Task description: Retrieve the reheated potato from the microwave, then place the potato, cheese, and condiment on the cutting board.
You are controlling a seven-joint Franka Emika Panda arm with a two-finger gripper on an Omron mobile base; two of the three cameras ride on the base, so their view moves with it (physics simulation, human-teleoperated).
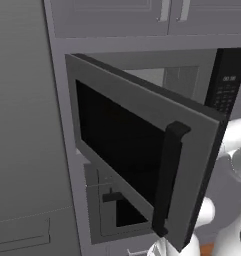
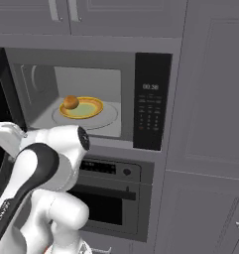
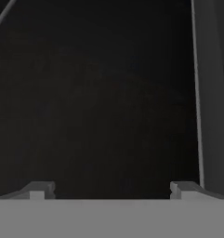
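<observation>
The two-finger pincer (image 3: 112, 188) stands spread wide with nothing between its tips, facing the dark glass of the swung-open door (image 1: 137, 150). Beyond it, inside the wide grey built-in microwave (image 2: 151, 101), the small roundish tan potato (image 2: 71, 102) sits on a yellow plate (image 2: 91, 107), well apart from the pincer.

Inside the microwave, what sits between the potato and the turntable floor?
A yellow plate lies under the potato, resting on the turntable of the microwave, seen in the right base view.
</observation>
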